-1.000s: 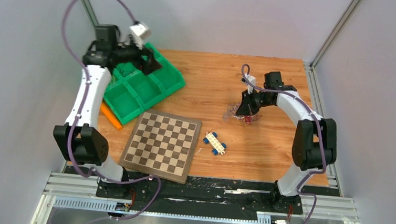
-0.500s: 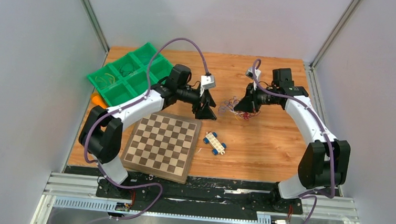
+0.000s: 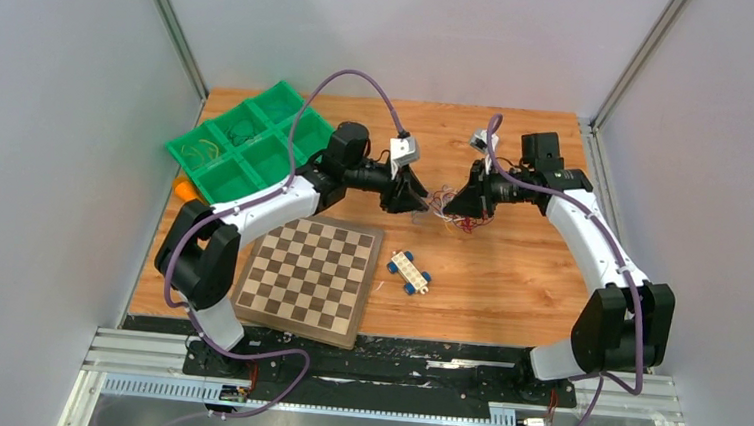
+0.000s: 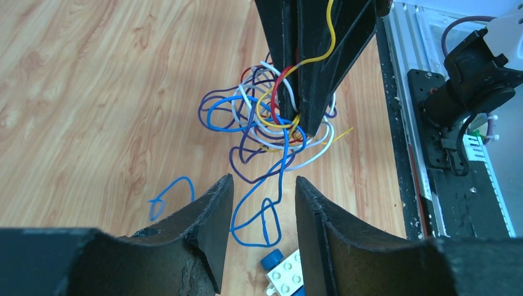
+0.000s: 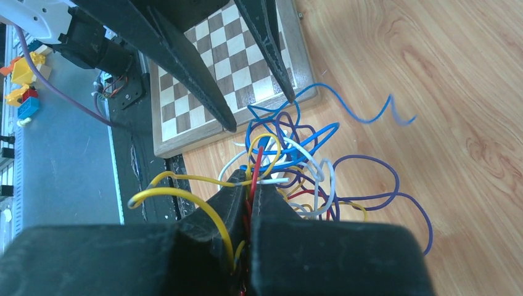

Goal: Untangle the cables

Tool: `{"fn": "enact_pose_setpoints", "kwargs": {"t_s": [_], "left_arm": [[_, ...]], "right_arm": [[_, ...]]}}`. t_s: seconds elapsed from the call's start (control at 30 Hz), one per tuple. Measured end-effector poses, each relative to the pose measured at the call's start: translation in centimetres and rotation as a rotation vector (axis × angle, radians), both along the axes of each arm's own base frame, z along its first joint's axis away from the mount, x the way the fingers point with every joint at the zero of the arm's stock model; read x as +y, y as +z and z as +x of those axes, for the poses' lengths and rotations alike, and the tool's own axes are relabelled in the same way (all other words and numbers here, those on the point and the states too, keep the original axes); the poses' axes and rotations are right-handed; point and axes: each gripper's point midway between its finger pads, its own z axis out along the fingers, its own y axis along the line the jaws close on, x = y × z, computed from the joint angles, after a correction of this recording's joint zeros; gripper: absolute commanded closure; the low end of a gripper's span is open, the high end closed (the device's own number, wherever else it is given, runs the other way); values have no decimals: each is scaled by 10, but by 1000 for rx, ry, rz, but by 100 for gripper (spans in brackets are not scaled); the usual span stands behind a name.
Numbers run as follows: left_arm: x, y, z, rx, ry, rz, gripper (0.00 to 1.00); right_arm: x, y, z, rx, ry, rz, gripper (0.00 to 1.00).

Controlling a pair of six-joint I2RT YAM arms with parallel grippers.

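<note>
Two robot arms meet nose to nose over the middle of a wood-grain table (image 3: pixel 508 282), boxed in on the left, right and far sides by plain pale-grey panels (image 3: pixel 47 150) on aluminium posts. The cables (image 4: pixel 271 123), a knotted clump of blue, purple, white, yellow and red strands, sit just far of the table's centre, between the two claws. The right gripper (image 5: pixel 250 185) is pinched tight on the clump, a yellow strand and a red one running up between its closed fingers. The left gripper (image 4: pixel 264 182) faces it with its fingers spread apart, just short of the knot. The tangle is roughly round with no plain long axis; one loose blue tail trails out of it toward the left gripper, its curled free end up off the wood. A chessboard (image 3: pixel 308 278) lies near-left, a white toy car (image 3: pixel 410 272) with blue wheels just right of it. A green compartment tray (image 3: pixel 258 143) sits at the far-left corner, an orange object (image 3: pixel 186 190) at its near edge.
</note>
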Motion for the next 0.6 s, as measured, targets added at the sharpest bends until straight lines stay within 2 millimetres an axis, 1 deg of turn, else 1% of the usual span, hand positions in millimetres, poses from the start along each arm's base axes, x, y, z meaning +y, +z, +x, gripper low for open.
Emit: {"fn": "enact_pose_setpoints", "kwargs": {"t_s": [0.23, 0.3, 0.33, 0.37, 0.4, 0.43, 0.47, 0.5, 0.6], "left_arm": [[-9, -7, -7, 12, -20, 8, 51], [-9, -9, -7, 16, -22, 10, 57], [-9, -9, -7, 17, -20, 11, 63], [-9, -10, -6, 17, -16, 13, 72], [-9, -10, -6, 18, -13, 14, 77], [-9, -11, -6, 21, -10, 17, 85], [-8, -11, -6, 27, -6, 20, 89], [-8, -13, -6, 32, -2, 26, 98], [-5, -19, -5, 56, 18, 54, 100]], "right_arm": [[1, 0, -1, 7, 0, 2, 100], [1, 0, -1, 7, 0, 2, 100], [1, 0, -1, 7, 0, 2, 100], [1, 0, -1, 7, 0, 2, 100], [1, 0, -1, 7, 0, 2, 100], [1, 0, -1, 7, 0, 1, 100], [0, 0, -1, 6, -1, 0, 100], [0, -1, 0, 5, -6, -6, 100], [-5, -9, 6, -3, -38, -52, 100]]}}
